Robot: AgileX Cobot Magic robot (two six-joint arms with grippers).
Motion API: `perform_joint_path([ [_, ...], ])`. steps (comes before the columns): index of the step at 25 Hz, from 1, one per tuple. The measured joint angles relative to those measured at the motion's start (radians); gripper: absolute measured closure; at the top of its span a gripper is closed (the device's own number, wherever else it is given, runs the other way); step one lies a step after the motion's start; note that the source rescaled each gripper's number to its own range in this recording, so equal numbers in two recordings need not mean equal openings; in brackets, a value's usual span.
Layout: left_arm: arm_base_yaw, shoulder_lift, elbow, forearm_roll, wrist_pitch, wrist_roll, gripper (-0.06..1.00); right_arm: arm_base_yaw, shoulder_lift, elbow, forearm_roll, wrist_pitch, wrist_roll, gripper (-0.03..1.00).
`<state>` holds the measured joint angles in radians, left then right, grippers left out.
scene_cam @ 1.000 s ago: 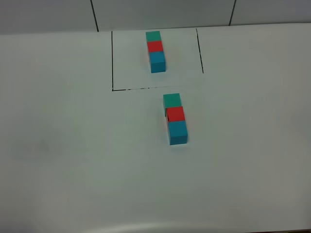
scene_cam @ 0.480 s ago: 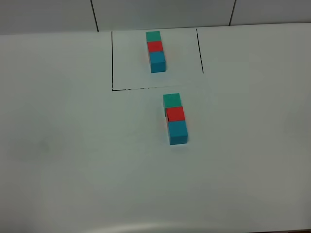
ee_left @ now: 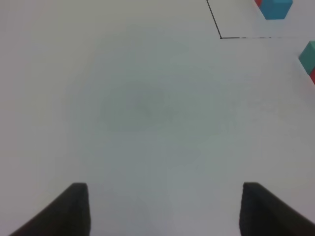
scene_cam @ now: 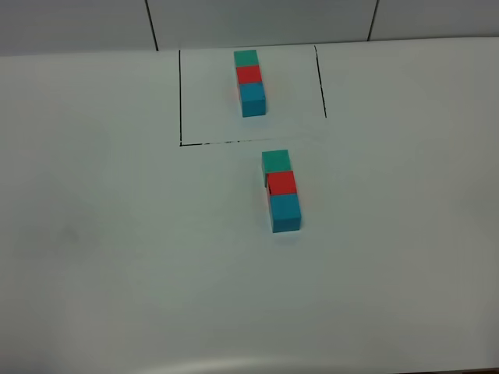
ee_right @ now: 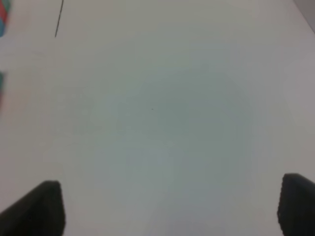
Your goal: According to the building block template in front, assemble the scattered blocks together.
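The template point(scene_cam: 249, 82) is a green-red-blue row inside thin black lines at the table's far side. Just in front of it the three scattered blocks stand touching in a row: teal-green block point(scene_cam: 275, 161), red block point(scene_cam: 281, 183), blue block point(scene_cam: 285, 212). No arm shows in the exterior view. My left gripper point(ee_left: 165, 209) is open and empty over bare table; the green block's edge point(ee_left: 308, 56) and the template's blue cube point(ee_left: 275, 7) show at that view's border. My right gripper point(ee_right: 170, 206) is open and empty over bare table.
The white table point(scene_cam: 117, 234) carries only the two rows of cubes and the black drawn lines point(scene_cam: 181, 97). A tiled wall point(scene_cam: 257, 19) rises behind the table's far edge. The table's front edge point(scene_cam: 234, 365) shows at the bottom right corner of the exterior view.
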<state>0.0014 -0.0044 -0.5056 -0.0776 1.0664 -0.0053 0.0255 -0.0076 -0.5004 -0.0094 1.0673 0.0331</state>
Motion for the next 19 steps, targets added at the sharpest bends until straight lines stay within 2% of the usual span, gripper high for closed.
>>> perform_joint_path([
  [19,0.000,0.000,0.000,0.000,0.000,0.000,0.56,0.000,0.000,0.000,0.001,0.000,-0.001,0.04],
])
